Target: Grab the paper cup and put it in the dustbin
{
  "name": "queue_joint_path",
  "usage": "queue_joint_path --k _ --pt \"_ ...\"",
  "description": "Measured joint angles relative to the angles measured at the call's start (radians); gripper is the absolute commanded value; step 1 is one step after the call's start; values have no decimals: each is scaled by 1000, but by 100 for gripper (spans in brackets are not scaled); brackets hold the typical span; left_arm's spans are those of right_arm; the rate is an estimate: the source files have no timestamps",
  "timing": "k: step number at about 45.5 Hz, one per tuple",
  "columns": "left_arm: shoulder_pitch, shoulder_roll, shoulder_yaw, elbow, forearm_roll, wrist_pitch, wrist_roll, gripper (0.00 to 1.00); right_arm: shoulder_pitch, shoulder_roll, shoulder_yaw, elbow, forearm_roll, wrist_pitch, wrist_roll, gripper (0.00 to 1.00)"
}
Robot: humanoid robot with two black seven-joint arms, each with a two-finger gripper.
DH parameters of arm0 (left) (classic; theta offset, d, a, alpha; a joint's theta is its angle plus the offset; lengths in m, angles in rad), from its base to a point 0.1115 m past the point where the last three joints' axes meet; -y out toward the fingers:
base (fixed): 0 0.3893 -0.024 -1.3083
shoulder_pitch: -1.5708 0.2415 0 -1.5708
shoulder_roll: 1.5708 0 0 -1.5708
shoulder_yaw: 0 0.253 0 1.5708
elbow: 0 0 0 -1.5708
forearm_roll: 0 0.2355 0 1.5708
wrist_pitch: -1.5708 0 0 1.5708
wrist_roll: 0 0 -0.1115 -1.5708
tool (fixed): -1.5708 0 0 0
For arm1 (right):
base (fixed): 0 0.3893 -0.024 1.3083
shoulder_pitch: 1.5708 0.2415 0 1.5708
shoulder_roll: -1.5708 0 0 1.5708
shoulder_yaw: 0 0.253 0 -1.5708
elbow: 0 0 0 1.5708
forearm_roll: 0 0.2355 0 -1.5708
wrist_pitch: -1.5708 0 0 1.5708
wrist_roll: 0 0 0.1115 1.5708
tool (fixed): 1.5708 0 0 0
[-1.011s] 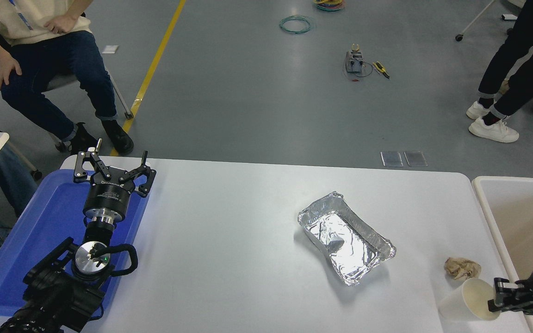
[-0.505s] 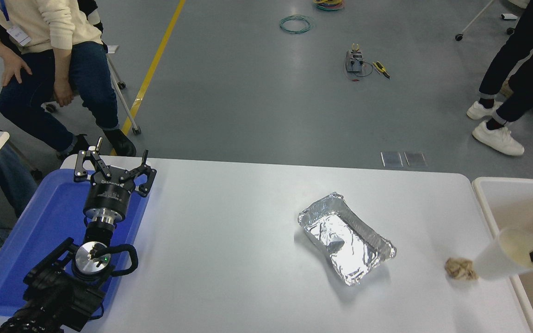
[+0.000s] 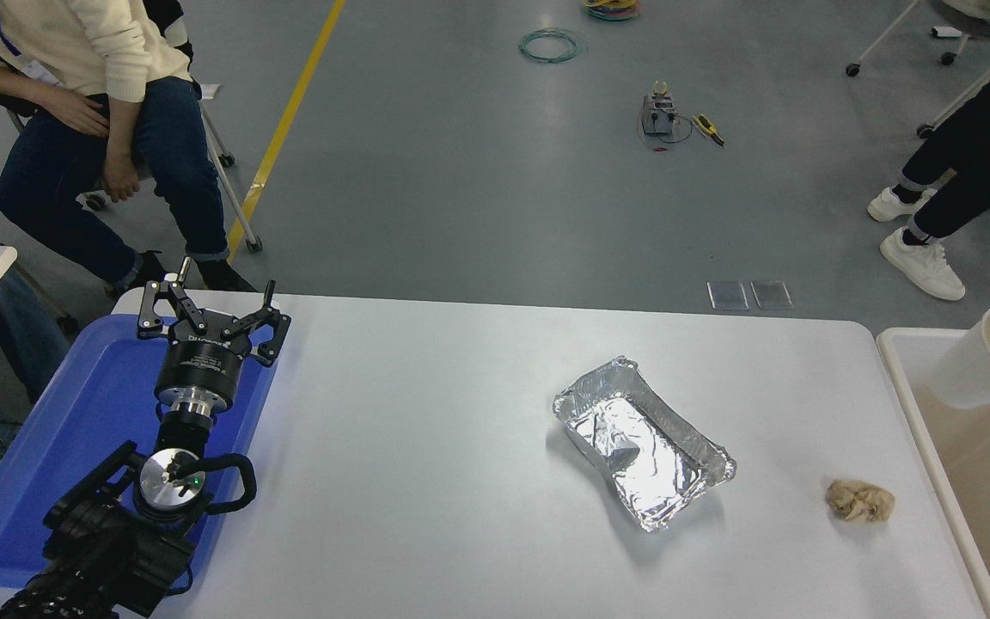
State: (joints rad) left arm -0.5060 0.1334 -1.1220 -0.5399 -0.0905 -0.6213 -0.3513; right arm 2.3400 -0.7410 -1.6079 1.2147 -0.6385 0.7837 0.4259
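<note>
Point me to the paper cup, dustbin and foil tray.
paper cup (image 3: 972,371), head view, outer side wall
dustbin (image 3: 909,395), head view, left rim
foil tray (image 3: 591,383), head view, far rim

A silver foil tray (image 3: 643,443) sits mid-table (image 3: 426,447), a crumpled brown paper wad (image 3: 859,501) near its right; a blue plastic tray (image 3: 57,438) lies at the left edge, a seated person (image 3: 91,103) beyond
</note>
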Motion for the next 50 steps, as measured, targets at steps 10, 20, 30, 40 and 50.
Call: queue_joint_path --k 10,20,30,40,50 --pt "0 0 0 0 0 0 0 100 89 14 -33 0 -5 1 -1 0" --pt "0 0 0 0 0 0 0 100 138 20 -55 -2 -7 1 -1 0" --pt "0 0 0 0 0 0 0 100 152 12 -78 -9 -15 2 -2 0" --pt "0 0 0 0 0 0 0 100 137 -18 -114 -41 -21 2 -2 0" --pt "1 0 -1 0 0 0 0 100 65 -78 -127 -121 -25 2 -3 0"
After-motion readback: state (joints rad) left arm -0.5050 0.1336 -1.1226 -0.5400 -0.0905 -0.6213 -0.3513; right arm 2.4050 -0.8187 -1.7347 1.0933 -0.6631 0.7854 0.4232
